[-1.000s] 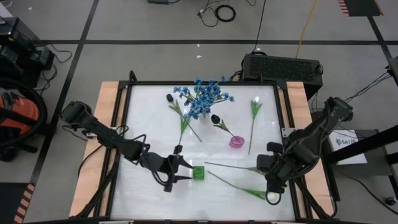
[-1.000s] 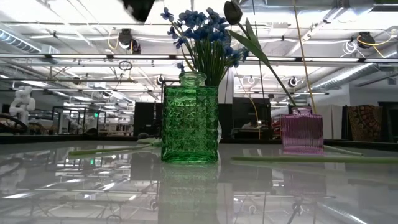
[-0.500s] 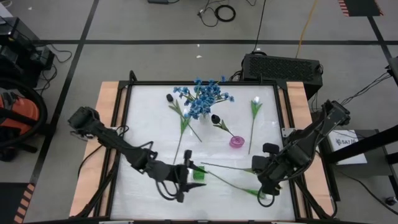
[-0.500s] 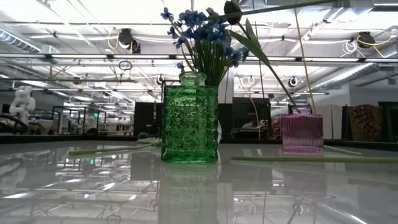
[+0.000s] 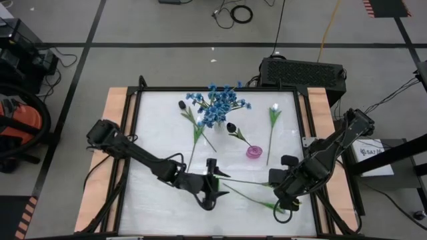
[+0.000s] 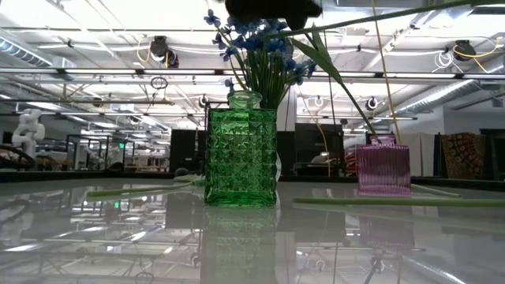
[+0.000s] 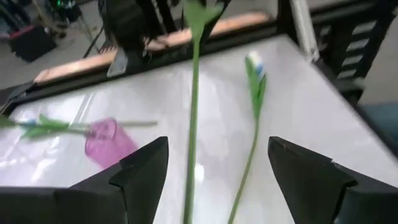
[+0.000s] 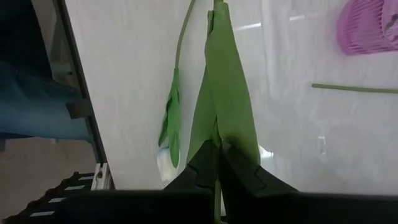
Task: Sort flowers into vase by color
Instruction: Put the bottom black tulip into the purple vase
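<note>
At the tabletop's [image 5: 153, 147] near edge the right tool [image 5: 281, 200] is clamped on the leaf of a green stem [image 8: 225, 106], holding it raised and stretched toward the middle, apparently so the other arm can take it. The left tool [image 5: 215, 189] hangs over the green vase [image 6: 241, 158] near the middle of the near edge, its fingers [image 7: 140, 171] spread wide with that stem running between them, not yet gripped. A second white-tipped stem [image 5: 257, 199] lies flat on the tabletop just beside the right tool. Farther back, the pink vase [image 5: 253, 151] stands right of centre with one dark tulip [image 5: 231, 127] in it. Toward the far edge a bunch of blue blossoms [image 5: 219, 105] stands in a vase, and another dark tulip [image 5: 182, 105] and one white tulip [image 5: 274, 115] lie waiting their turn. That makes three vases, two dark tulips and, as I judge, three white stems.
</note>
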`<state>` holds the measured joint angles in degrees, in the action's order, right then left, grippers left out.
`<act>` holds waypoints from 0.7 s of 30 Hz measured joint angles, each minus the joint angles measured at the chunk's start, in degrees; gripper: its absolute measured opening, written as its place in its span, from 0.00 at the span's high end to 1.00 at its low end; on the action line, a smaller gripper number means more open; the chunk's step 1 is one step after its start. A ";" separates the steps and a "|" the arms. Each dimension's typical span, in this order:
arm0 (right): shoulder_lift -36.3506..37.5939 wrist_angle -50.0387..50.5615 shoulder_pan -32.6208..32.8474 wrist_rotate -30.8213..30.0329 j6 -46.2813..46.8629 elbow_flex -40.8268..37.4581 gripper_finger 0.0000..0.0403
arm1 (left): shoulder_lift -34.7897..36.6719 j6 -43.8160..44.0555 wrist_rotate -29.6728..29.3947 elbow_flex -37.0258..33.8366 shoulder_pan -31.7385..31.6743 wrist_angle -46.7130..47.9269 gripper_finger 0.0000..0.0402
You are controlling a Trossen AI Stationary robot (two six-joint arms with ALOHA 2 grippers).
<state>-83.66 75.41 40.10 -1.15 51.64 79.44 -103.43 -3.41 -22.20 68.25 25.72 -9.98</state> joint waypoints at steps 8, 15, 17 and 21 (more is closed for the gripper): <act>0.00 -0.36 0.00 0.00 0.02 0.00 0.99 | -1.99 0.01 -0.43 -0.02 -1.94 0.86 0.30; 0.00 -0.34 0.00 -0.16 0.13 0.00 0.99 | -1.95 -0.41 -0.39 -0.04 -2.13 1.46 0.44; 0.00 -0.34 0.00 -0.28 0.13 0.00 0.99 | -1.93 -0.40 0.20 -0.04 -2.11 1.50 0.50; 0.00 -0.34 0.00 -0.31 0.13 0.00 0.99 | -1.93 -0.36 1.10 -0.04 -2.13 1.87 0.61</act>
<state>-83.66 75.07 40.10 -1.45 51.77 79.44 -105.36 -3.77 -21.10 68.20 23.59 -8.12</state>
